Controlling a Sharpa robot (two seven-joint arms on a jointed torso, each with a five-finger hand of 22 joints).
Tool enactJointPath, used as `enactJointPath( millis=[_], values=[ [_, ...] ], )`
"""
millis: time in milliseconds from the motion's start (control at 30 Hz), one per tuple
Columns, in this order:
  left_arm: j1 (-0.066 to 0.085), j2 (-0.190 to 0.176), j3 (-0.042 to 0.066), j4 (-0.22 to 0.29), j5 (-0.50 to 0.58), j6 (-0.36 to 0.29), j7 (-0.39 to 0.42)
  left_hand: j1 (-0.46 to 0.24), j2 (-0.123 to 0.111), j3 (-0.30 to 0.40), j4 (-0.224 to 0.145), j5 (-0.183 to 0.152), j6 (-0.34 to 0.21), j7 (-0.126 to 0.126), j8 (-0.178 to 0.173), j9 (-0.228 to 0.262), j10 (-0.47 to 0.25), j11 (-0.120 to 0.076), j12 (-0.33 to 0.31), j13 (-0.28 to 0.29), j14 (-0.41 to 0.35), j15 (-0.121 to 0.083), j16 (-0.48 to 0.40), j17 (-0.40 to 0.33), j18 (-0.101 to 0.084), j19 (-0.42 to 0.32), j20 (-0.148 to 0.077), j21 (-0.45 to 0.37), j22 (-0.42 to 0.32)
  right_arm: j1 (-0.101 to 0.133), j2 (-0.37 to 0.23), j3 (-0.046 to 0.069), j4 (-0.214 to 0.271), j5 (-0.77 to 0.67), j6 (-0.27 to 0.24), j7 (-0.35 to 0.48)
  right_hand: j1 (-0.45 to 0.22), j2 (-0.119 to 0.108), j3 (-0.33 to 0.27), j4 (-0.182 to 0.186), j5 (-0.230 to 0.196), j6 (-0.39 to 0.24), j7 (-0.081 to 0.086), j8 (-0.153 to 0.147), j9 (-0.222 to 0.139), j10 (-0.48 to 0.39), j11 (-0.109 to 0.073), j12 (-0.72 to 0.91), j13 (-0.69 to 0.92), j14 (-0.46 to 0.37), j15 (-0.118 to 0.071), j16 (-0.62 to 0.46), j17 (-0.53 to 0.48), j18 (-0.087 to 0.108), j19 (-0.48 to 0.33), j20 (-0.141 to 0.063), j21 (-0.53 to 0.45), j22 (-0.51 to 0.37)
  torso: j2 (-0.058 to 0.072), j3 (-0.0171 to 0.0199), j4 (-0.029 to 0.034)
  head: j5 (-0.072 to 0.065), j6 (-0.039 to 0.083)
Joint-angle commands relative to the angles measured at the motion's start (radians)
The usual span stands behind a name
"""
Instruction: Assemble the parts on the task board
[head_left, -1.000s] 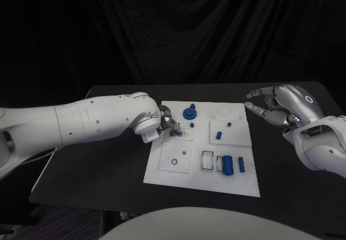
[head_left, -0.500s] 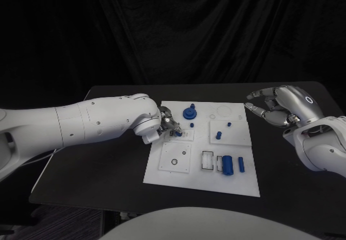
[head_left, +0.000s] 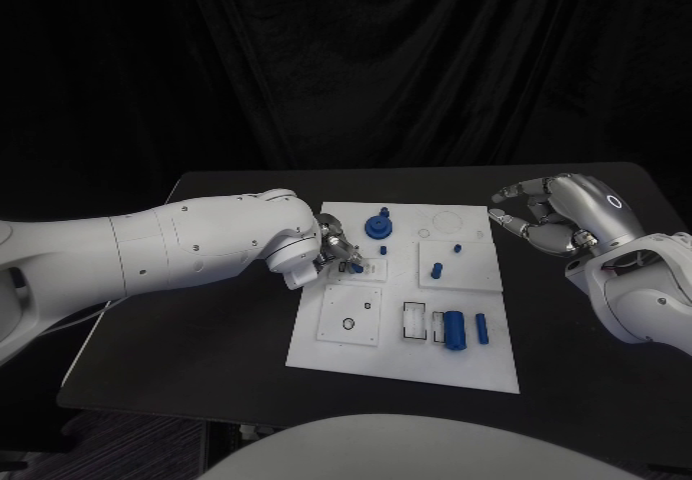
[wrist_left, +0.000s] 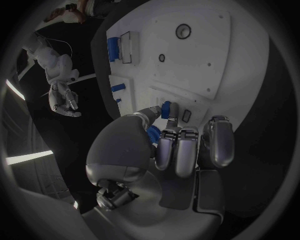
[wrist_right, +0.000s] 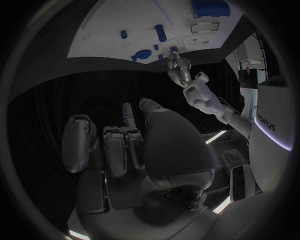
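Note:
The white task board (head_left: 353, 345) lies mid-table. My left hand (head_left: 335, 252) rests over its left-middle part and pinches a small blue part (head_left: 356, 267). In the left wrist view the blue part (wrist_left: 165, 109) sits between thumb and fingertip of my left hand (wrist_left: 169, 150). A blue knob (head_left: 382, 225) stands near the board's far edge. Two small blue pegs (head_left: 438, 270) stand right of it. A blue cylinder (head_left: 453, 328) and a thin blue piece (head_left: 482, 328) lie near the board's front right. My right hand (head_left: 555, 215) hovers right of the board, fingers curled, holding nothing.
Bare black table (head_left: 216, 340) lies left of the board and a similarly wide strip lies to its right. The table's front edge runs close in front of the board's near corner. The right wrist view looks across at the board (wrist_right: 106, 30) and my left hand (wrist_right: 178, 67).
My right hand has sunk slightly and drifted a little toward the board. The left hand and its blue part stay where they were.

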Motion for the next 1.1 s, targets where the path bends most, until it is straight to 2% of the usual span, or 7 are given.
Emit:
enactJointPath(
  millis=[33,200,267,400,633,900,1100],
  values=[
    [-0.008,0.002,-0.003,0.0,0.003,0.004,0.003,-0.002,0.007,-0.011,0.003,-0.01,-0.004,-0.002,-0.007,0.001,0.104,0.001,0.0,0.263,0.104,0.001,0.003,0.263,-0.002,-0.008,0.001,-0.007,0.0,-0.003,-0.001,0.001,0.0,0.012,0.017,-0.01,0.005,0.0,0.002,0.002,-0.006,0.007,0.002,0.004,-0.001,0.108,0.007,0.003,0.263,0.104,0.005,0.003,0.263,0.015,-0.008,0.003,-0.005,0.173,0.0,0.0003,0.0001,0.001,0.0],
    [-0.008,-0.002,-0.003,0.001,0.003,-0.003,0.001,-0.002,0.007,-0.02,0.006,-0.015,-0.001,-0.003,-0.006,0.004,0.104,0.001,0.0,0.263,0.104,0.001,0.003,0.263,-0.002,-0.008,0.001,-0.007,0.0,-0.004,-0.002,0.001,0.0,0.015,0.022,-0.013,0.005,0.0,0.002,0.002,-0.006,0.007,0.002,0.004,-0.001,0.108,0.007,0.003,0.263,0.104,0.005,0.003,0.263,0.015,-0.008,0.003,-0.005,0.173,0.0,0.0002,-0.0001,0.0,0.0],
    [-0.008,-0.004,-0.003,0.001,0.003,-0.003,0.0,-0.016,0.004,-0.057,0.024,-0.037,-0.004,-0.004,0.002,0.018,0.104,0.0,0.0,0.263,0.104,0.0,0.003,0.263,-0.002,-0.008,0.002,-0.01,0.0,-0.004,-0.002,0.001,0.0,0.015,0.025,-0.015,0.005,0.0,0.002,0.002,-0.007,0.008,0.002,0.004,-0.001,0.108,0.007,0.003,0.263,0.104,0.005,0.003,0.263,0.015,-0.008,0.003,-0.005,0.172,0.0,0.0002,0.0002,-0.001,0.0],
    [-0.008,-0.005,-0.003,0.0,0.003,0.0,-0.002,-0.019,0.007,-0.071,0.031,-0.042,-0.003,-0.005,0.007,0.025,0.104,-0.001,0.0,0.263,0.104,0.0,0.003,0.263,-0.001,-0.008,0.001,-0.012,0.0,-0.004,-0.002,0.001,0.0,0.016,0.029,-0.017,0.005,0.0,0.002,0.002,-0.007,0.008,0.002,0.004,-0.001,0.108,0.007,0.003,0.263,0.104,0.005,0.003,0.263,0.015,-0.008,0.003,-0.005,0.172,0.0,0.0004,0.0001,0.001,0.0],
    [-0.009,-0.002,-0.003,-0.003,0.003,0.008,-0.004,0.021,0.021,-0.076,0.004,-0.007,-0.014,-0.009,0.014,0.041,0.104,-0.005,0.0,0.263,0.104,-0.004,0.003,0.263,0.0,-0.008,-0.003,-0.016,0.001,-0.004,0.0,0.001,-0.001,0.028,0.039,-0.02,0.005,0.0,0.002,0.002,-0.009,0.008,0.002,0.004,-0.002,0.105,0.007,0.0,0.259,0.104,0.005,0.003,0.263,0.015,-0.009,0.003,-0.008,0.172,0.0,0.0007,0.0,0.001,0.0],
    [-0.009,-0.002,-0.003,-0.006,0.003,0.003,0.004,0.025,0.027,-0.081,0.003,-0.004,-0.009,-0.011,0.025,0.052,0.104,-0.006,0.0,0.263,0.104,-0.005,0.003,0.263,-0.001,-0.007,-0.003,-0.016,0.003,-0.005,0.001,0.001,-0.001,0.038,0.052,-0.026,0.01,0.002,0.005,-0.001,0.0,0.008,0.002,0.002,-0.003,0.105,0.006,0.0,0.259,0.104,0.005,0.003,0.263,0.016,-0.01,0.003,-0.012,0.17,0.001,0.0001,-0.0003,0.0,0.0],
    [-0.009,-0.004,-0.003,-0.007,0.003,-0.002,0.017,0.079,0.034,-0.051,-0.047,0.092,-0.031,-0.014,0.063,0.1,0.104,-0.011,0.0,0.263,0.104,-0.01,0.003,0.263,-0.001,-0.006,-0.009,-0.021,0.007,-0.005,0.002,0.001,-0.001,0.059,0.065,-0.029,0.025,0.0,0.012,-0.008,0.026,0.009,0.002,-0.001,-0.005,0.103,0.006,-0.002,0.256,0.104,0.004,0.003,0.263,0.017,-0.012,0.003,-0.018,0.169,0.001,0.0004,-0.0002,-0.001,0.0]
  ],
)
